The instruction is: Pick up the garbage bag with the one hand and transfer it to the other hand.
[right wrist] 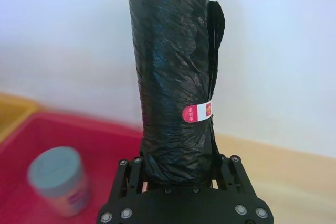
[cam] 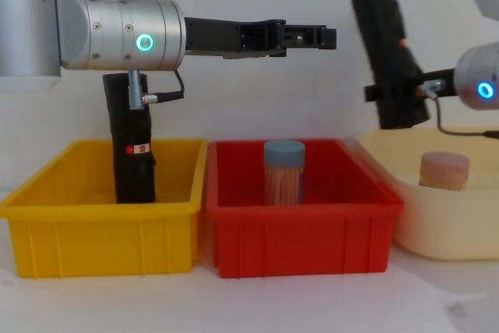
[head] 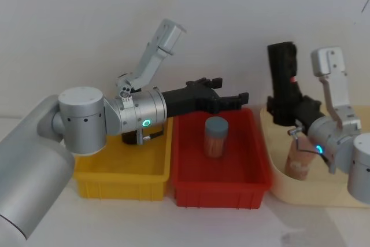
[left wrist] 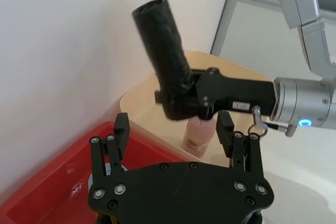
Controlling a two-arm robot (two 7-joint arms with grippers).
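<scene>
Jaws of right gripper (head: 287, 121) clamped on lower end of garbage bag (cam: 387, 56); roll held aloft, tilted, above cream tray (cam: 456, 224). Jaws of left gripper (head: 231, 99) spread apart, held level over red bin (cam: 300, 239), pointed toward roll, not touching.

Pickup judged done; handover too; placing in cream tray left.

Second roll (cam: 132, 139) seen standing in yellow bin (cam: 101, 228). Contact behind right fingers hidden.

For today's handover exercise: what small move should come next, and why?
Probably lower the garbage bag into the cream tray with the right gripper. The right gripper holds the bag's lower end, lifted above the cream tray; the left's fingers are open with a gap left to the bag.
</scene>
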